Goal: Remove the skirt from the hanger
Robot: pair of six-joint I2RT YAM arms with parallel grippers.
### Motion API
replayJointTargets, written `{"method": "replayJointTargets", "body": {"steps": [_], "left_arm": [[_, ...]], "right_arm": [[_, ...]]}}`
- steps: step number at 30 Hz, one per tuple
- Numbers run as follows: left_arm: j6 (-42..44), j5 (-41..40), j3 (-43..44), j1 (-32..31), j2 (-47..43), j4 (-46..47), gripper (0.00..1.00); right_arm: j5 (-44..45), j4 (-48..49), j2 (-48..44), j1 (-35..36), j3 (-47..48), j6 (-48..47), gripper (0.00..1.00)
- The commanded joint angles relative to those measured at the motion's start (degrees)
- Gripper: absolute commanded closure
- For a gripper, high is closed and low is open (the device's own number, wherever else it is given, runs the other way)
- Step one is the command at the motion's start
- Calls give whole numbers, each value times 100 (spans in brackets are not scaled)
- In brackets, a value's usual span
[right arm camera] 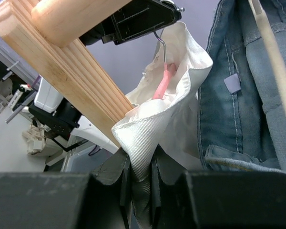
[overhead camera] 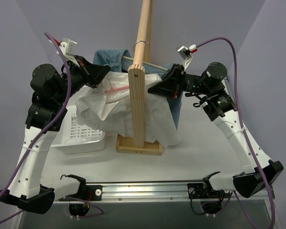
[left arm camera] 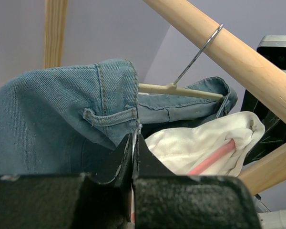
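**Top view.** Wooden rack (overhead camera: 137, 107) stands on the table (overhead camera: 200, 152).
- The skirt (overhead camera: 107, 112) is bunched around the rack's upright. Most of it lies left of the post, and some spills right and down to the base.
- A short length of the pink hanger (overhead camera: 115, 89) shows on top of the cloth.
- The left gripper (overhead camera: 101, 76) is at the skirt's upper left edge. The right gripper (overhead camera: 155, 88) is at its upper right, just beside the post.
- The denim garment (overhead camera: 109, 57) hangs behind on the off-white hanger (overhead camera: 152, 65), which is hooked over the rod.
- A white basket (overhead camera: 81, 136) sits at left, partly under the skirt.

**Left wrist view.**
- The jaws are closed tight, with the hanger's thin metal hook pinched between them.
- The skirt lies just past the fingertips to the right, with the pink bar poking from its folds.
- Denim fills the left of the view.

**Right wrist view.**
- The jaws are clamped on a fold of the skirt's edge.
- The cloth rises from the fingers to the hanger above.
- The hanger's hook sits in the other gripper.
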Motion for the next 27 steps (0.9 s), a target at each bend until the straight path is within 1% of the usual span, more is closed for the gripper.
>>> {"method": "replayJointTargets", "body": {"steps": [1, 3, 4, 5, 7, 9, 10, 11, 13, 16, 23, 27], "left_arm": [[-11, 733, 167, -68, -18, 261, 98], [-19, 742, 106, -51, -79, 313, 98], [-28, 742, 80, -42, -114, 374, 98], [-46, 750, 53, -25, -158, 392, 98], [-81, 768, 36, -7, -193, 463, 98], [-125, 742, 44, 2, -220, 472, 98], [-142, 742, 62, 2, -229, 472, 98], [-160, 759, 71, 2, -229, 480, 98], [-195, 785, 79, 2, -246, 533, 98], [-222, 829, 79, 2, -255, 542, 98], [-160, 847, 88, 2, -255, 489, 98], [-107, 795, 97, 2, -255, 481, 98]], "right_arm": [[-123, 6, -260, 60, 113, -251, 100], [-9, -310, -260, 60, 148, -479, 98], [44, -712, -269, 43, 209, -785, 85], [105, -960, -269, 43, 253, -962, 77], [333, -1530, -295, 43, 324, -1270, 68], [474, -1735, -330, 34, 342, -1526, 62], [553, -2023, -357, 25, 359, -1605, 56], [650, -2165, -366, 8, 411, -1797, 54], [869, -2385, -427, -19, 438, -1904, 52], [1062, -2421, -524, -89, 421, -1940, 50], [1458, -2615, -559, -335, 517, -1887, 48], [1424, -2852, -577, -441, 474, -2027, 48]]}}
